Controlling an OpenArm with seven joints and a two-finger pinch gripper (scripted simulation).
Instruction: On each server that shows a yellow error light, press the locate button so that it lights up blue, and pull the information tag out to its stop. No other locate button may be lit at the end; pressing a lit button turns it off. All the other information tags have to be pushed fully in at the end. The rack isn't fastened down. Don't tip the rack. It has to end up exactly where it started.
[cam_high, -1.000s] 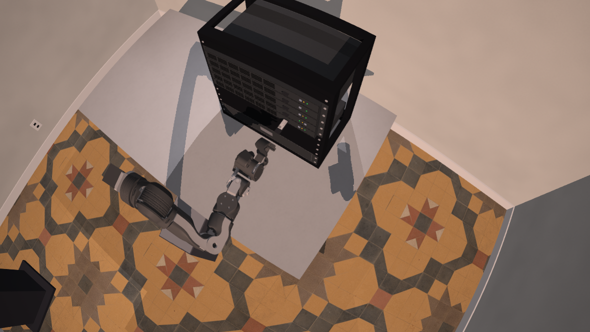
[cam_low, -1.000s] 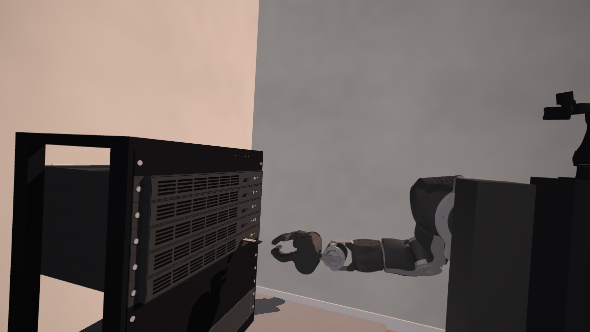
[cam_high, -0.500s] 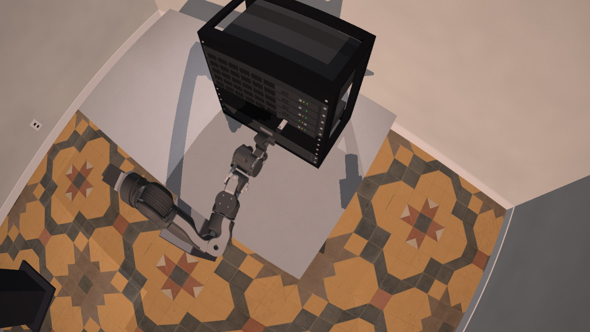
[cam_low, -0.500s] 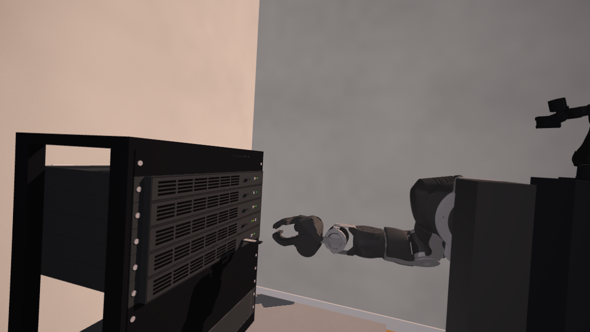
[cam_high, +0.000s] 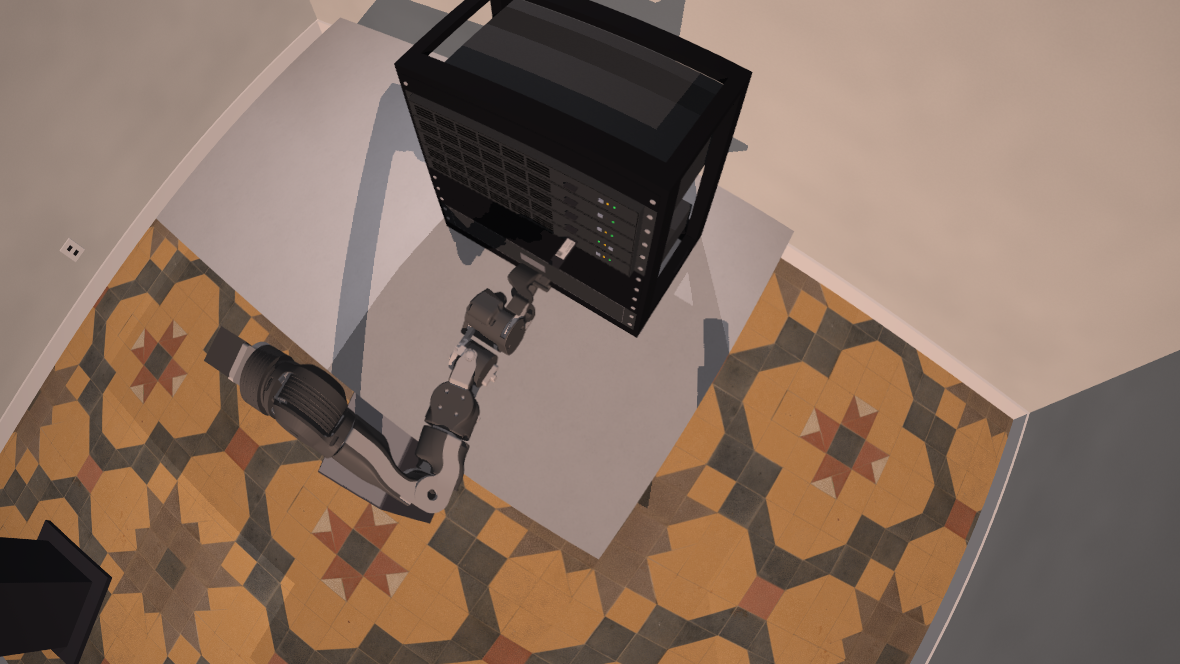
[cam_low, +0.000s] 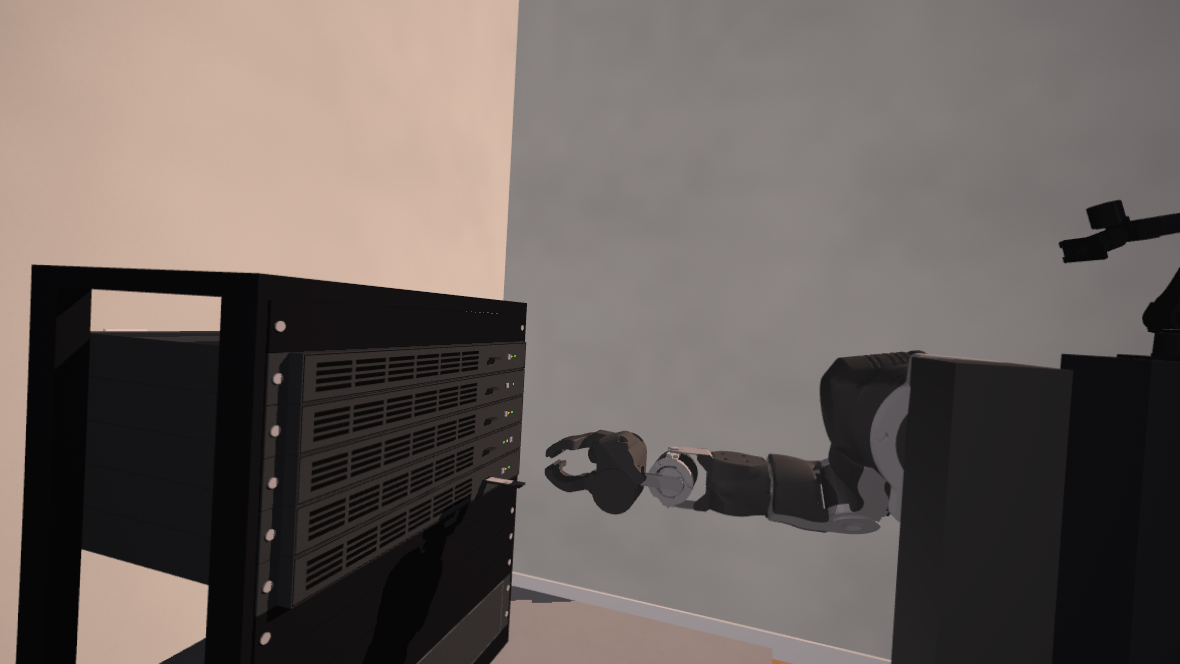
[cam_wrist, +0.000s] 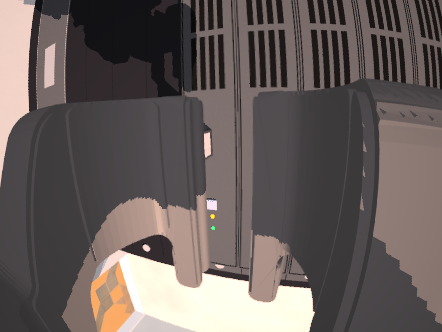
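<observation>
Two dark fingers of the gripper (cam_high: 542, 281) (cam_low: 552, 461) (cam_wrist: 227, 195) stand a narrow gap apart, with nothing held between them; in the exterior view their tips are clear of the rack. Just beyond them is the face of the lowest server (cam_wrist: 221, 175), whose pale locate button (cam_wrist: 211, 204) is not blue, with a yellow light (cam_wrist: 212, 216) and a green light (cam_wrist: 213, 228) beside it. That server's information tag (cam_high: 565, 247) (cam_low: 501, 481) (cam_wrist: 208, 143) sticks out from its front; whether it is at its stop, I cannot tell. Five servers (cam_high: 528, 165) (cam_low: 387, 412) are stacked in the upright black rack (cam_high: 536, 136) (cam_low: 239, 412) (cam_wrist: 162, 254), their lights toward its right side in the top view. Behind the gripper, the arm (cam_high: 449, 404) (cam_low: 734, 479) bends back to the near left of that view.
</observation>
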